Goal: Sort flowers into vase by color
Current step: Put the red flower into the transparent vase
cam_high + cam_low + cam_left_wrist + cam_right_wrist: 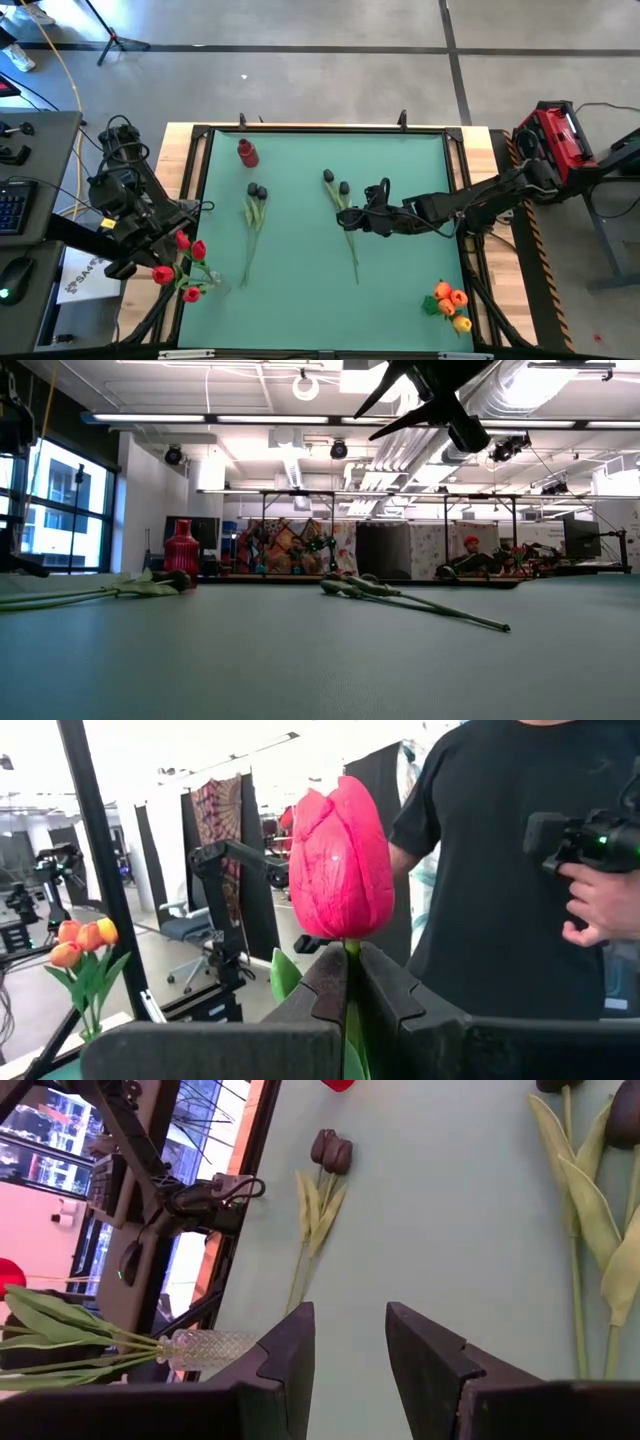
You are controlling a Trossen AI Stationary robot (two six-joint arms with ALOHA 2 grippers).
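Note:
My left gripper [352, 982] is shut on a red tulip [340, 860] at the table's left edge, beside a clear glass vase [207, 286] that holds other red tulips [163, 275]. Two pairs of black tulips lie flat on the green mat, one left of centre [257, 190] and one at the middle [335, 181]. My right gripper [368, 205] hangs open above the mat beside the middle pair, nothing between its fingers [300, 1350]. Orange tulips [450, 302] stand at the near right corner. My left gripper pinches the red tulip's green stem [348, 952] just under the head, between its two fingers. The head stands out beyond the fingertips, and a leaf [284, 975] shows beside them. The tulip is lifted clear of the table.
A small red vase [247, 152] stands at the far left of the mat. A person in a dark shirt [490, 870] holds a device beyond the table in the left wrist view. Bare mat [400, 280] lies between the middle tulips and the orange ones.

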